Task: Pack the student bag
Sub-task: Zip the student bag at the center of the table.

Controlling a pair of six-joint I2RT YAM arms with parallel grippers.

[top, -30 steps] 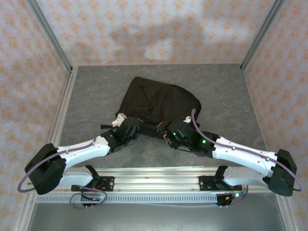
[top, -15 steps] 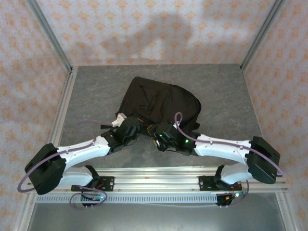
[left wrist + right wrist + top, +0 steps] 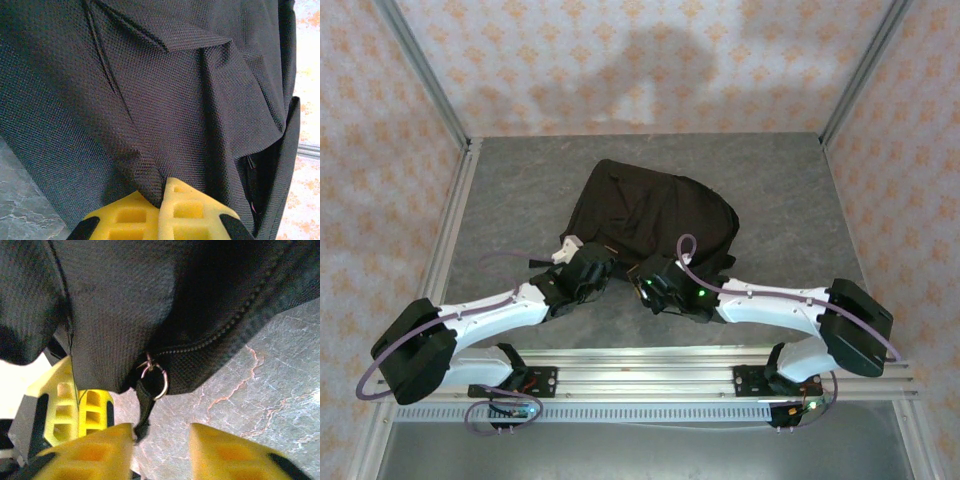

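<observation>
item: student bag (image 3: 650,215), lying slumped mid-table (image 3: 520,190), my left claw (image 3: 161,194) pinching a fold of its fabric, my right claw (image 3: 161,432) standing narrowly apart at the zip pull (image 3: 155,381), gripping nothing; i am judging packing nearly done, zip still open.

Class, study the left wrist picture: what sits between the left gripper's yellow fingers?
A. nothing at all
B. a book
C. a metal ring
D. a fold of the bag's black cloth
D: the left gripper is pressed shut on a raised fold of the bag, and the black cloth runs up from between its tips.
</observation>
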